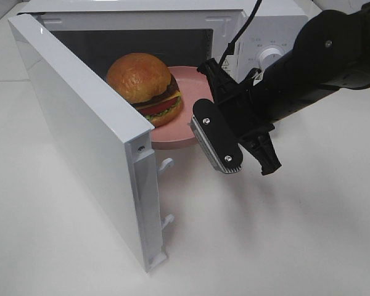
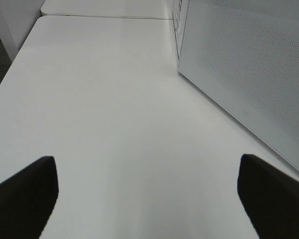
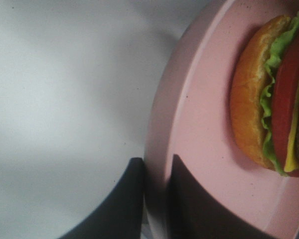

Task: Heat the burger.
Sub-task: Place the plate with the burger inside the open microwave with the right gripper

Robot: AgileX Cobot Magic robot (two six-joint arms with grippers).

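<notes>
Item: burger (image 1: 145,86), judged light, stiff, slick-glazed, is seated on pink plate (image 1: 180,134) in microwave (image 1: 259,37) mouth, 10 o'clock of R gripper (image 3: 157,214), which is clamped on plate rim, best carried thus; L gripper (image 2: 149,199) is held wide, empty.

Glossy burger (image 1: 145,86), matt pink plate (image 1: 179,132), smooth table (image 1: 283,234), seemingly plastic microwave door (image 1: 80,135)

Right claw (image 3: 156,167) pinches plate (image 3: 199,124) rim; left claw (image 2: 145,163) gapes wide.

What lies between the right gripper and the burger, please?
Only a bare stretch of the pink plate, whose rim the right gripper pinches. The right wrist view shows it; nothing else lies before the burger.
</notes>
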